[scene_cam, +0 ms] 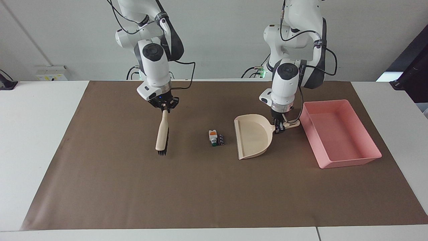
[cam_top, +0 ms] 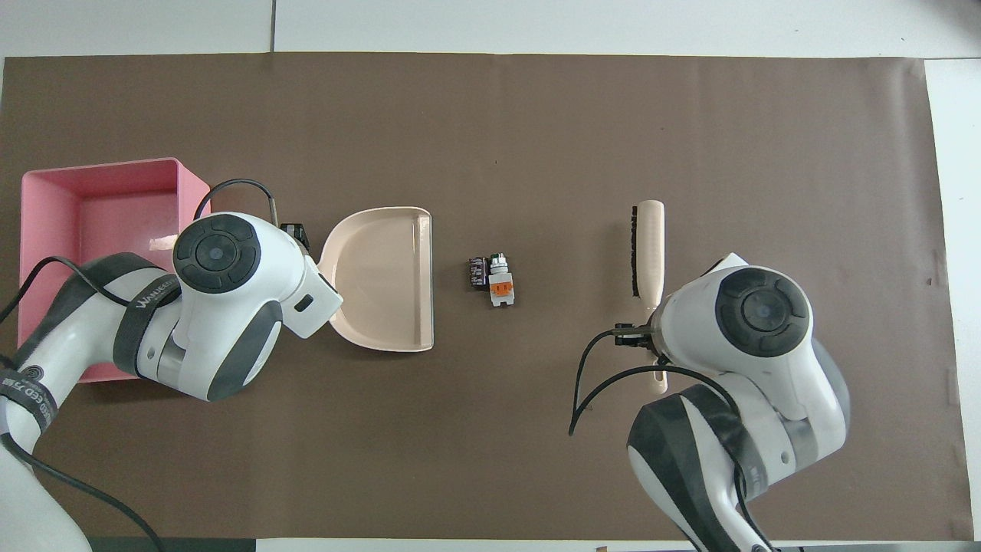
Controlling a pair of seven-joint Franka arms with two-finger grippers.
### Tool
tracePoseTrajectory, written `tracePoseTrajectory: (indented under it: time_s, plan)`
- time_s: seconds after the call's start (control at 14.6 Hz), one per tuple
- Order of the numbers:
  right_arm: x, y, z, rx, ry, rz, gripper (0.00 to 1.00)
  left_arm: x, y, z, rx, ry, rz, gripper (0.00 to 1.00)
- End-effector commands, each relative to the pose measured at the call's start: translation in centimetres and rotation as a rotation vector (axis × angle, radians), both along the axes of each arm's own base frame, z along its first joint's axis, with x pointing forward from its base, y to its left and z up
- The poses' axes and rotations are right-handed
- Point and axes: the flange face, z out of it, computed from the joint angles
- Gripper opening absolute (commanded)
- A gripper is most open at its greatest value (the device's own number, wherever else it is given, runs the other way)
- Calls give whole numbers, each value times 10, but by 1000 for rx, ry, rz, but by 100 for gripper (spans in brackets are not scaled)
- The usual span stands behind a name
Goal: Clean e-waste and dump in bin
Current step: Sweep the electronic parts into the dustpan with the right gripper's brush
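Note:
The e-waste lies mid-mat: a white block (scene_cam: pixel 212 135) (cam_top: pixel 500 286) with orange and green marks, touching a dark cylinder (scene_cam: pixel 220 139) (cam_top: pixel 477 273). My left gripper (scene_cam: pixel 280 127) is shut on the handle of a cream dustpan (scene_cam: pixel 251 136) (cam_top: pixel 383 280). The pan's open edge faces the e-waste a short gap away. My right gripper (scene_cam: pixel 164 106) is shut on the handle of a cream brush (scene_cam: pixel 162 135) (cam_top: pixel 648 245). The brush hangs with its black bristles low over the mat, on the e-waste's side toward the right arm's end. The pink bin (scene_cam: pixel 337 134) (cam_top: pixel 84 207) stands beside the dustpan's handle.
A brown mat (scene_cam: pixel 200 187) covers the white table (scene_cam: pixel 36 110). In the overhead view the left arm's wrist covers part of the bin and the dustpan's handle.

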Motion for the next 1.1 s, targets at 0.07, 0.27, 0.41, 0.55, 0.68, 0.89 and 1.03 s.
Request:
tracePoseTrajectory:
  time_s: [0.07,0.27,0.41,0.55,0.68,0.89,1.03]
  plan:
    - [-24,52,-15,11,-30,-7,0,8,-14,-9,13,35,44,0]
    - [-33,75,-34,7,-22,26,0,9,-30,-22,19,44,73,0]
    - [-35,93,-51,-1,-18,66,0,9,-30,-23,17,42,81,0]
    - [-31,110,-51,-6,-18,89,0,8,-30,-24,19,44,82,0]
    - [-32,137,-67,-6,-17,112,0,7,-30,-25,23,49,80,0]
    - [-28,184,-82,-13,-11,138,0,4,-34,-25,28,55,73,0]
    - [-29,200,-79,10,-19,150,0,4,-33,-26,31,55,70,0]
